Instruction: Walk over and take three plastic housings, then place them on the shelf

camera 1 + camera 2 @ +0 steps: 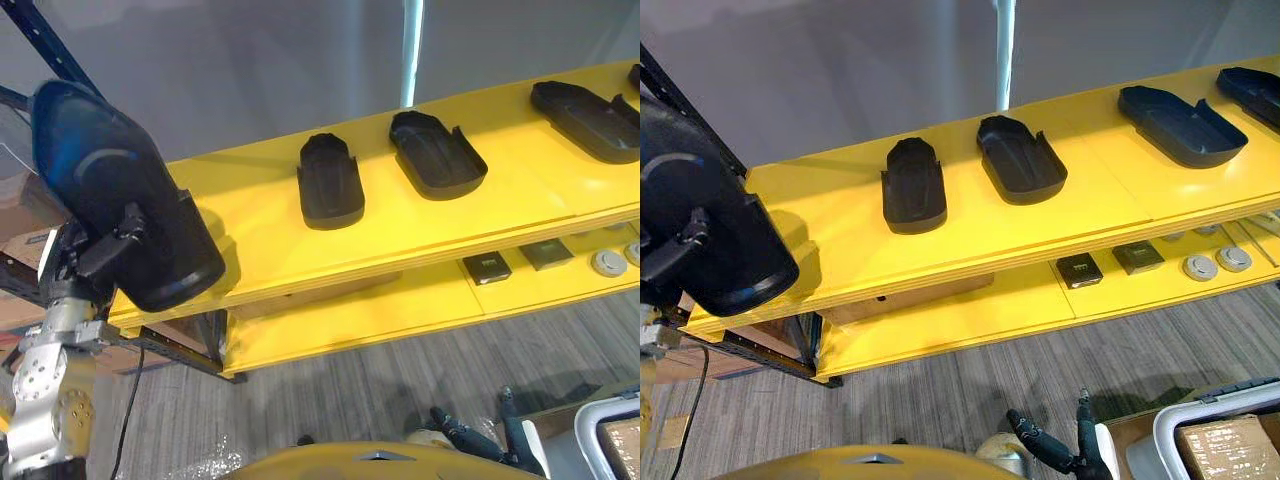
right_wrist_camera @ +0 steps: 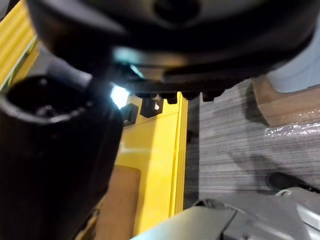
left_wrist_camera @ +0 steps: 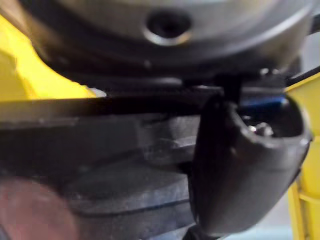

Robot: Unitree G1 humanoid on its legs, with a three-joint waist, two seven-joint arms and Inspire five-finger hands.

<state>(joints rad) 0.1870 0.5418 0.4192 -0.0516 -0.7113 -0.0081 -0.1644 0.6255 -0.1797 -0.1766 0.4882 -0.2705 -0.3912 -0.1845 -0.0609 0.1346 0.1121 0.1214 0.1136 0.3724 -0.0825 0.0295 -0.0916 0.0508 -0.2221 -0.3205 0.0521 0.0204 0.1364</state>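
My left hand [image 1: 88, 252] is shut on a big black plastic housing [image 1: 120, 190], with the thumb pressed on its near face. It holds the housing tilted above the left end of the yellow top shelf [image 1: 262, 232]. Several more black housings lie on that shelf, hollow side up: one near the middle [image 1: 330, 180], one beside it [image 1: 437, 152], another far right [image 1: 588, 120]. My right hand [image 1: 1045, 447] hangs low over the floor with relaxed fingers and holds nothing.
The lower yellow shelf [image 1: 350, 320] carries small black squares [image 1: 487, 267] and grey discs [image 1: 608, 263]. A cardboard box [image 1: 910, 295] sits under the top board. A blue rack post [image 1: 50, 45] stands at the left. A white bin [image 1: 1225, 435] with a carton is at lower right.
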